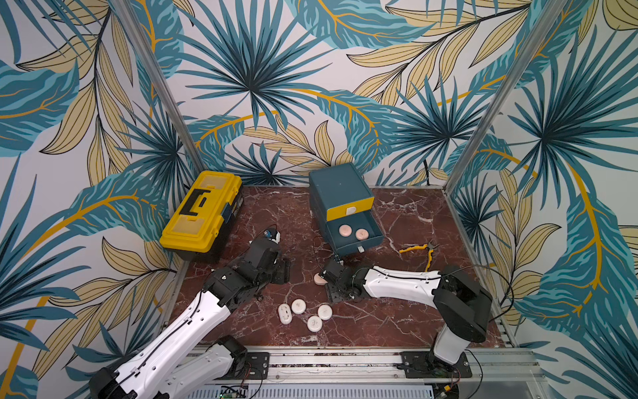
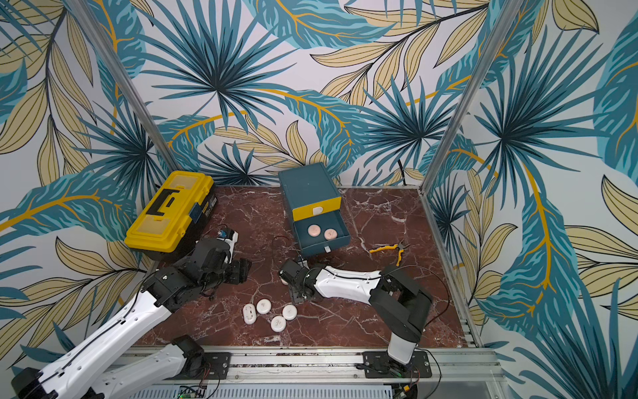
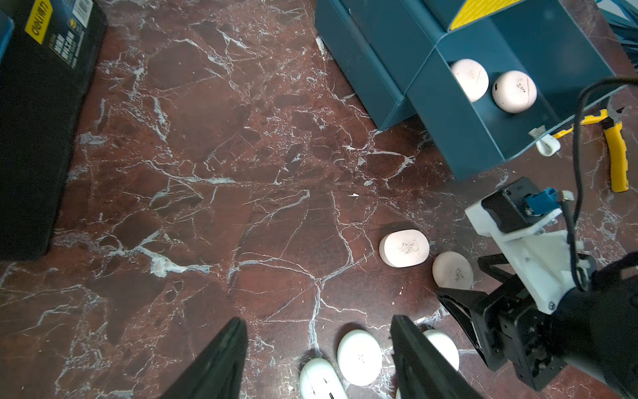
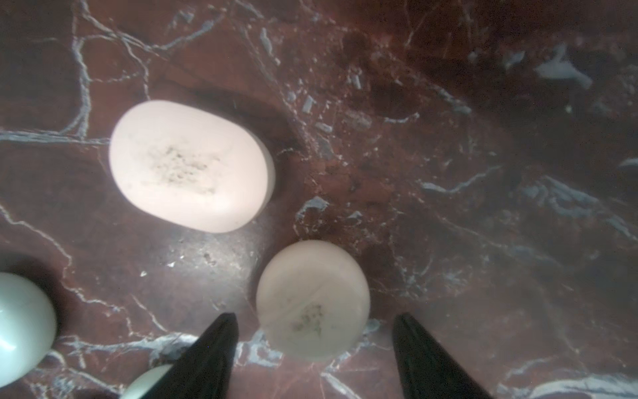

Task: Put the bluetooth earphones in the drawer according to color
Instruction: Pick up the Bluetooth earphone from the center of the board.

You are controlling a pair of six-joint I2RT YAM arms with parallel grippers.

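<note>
The teal drawer cabinet (image 1: 340, 193) stands at the back with its middle drawer (image 1: 374, 230) pulled out; two peach-pink earphone cases (image 1: 345, 229) (image 1: 361, 234) lie inside. My right gripper (image 4: 314, 331) is open and low over the table, with a round-looking peach-pink case (image 4: 312, 300) just ahead between its fingertips, untouched. A second peach-pink case (image 4: 191, 165) lies beside it. In a top view only one of them (image 1: 319, 278) shows beside the right gripper (image 1: 326, 276). Several white cases (image 1: 298, 306) sit near the front. My left gripper (image 3: 317, 328) hangs open and empty above the table.
A yellow-and-black toolbox (image 1: 202, 210) stands at the back left, close to the left arm. Yellow-handled pliers (image 1: 423, 252) lie to the right of the cabinet. The marble table (image 1: 397, 321) is walled on three sides, with a rail along the front.
</note>
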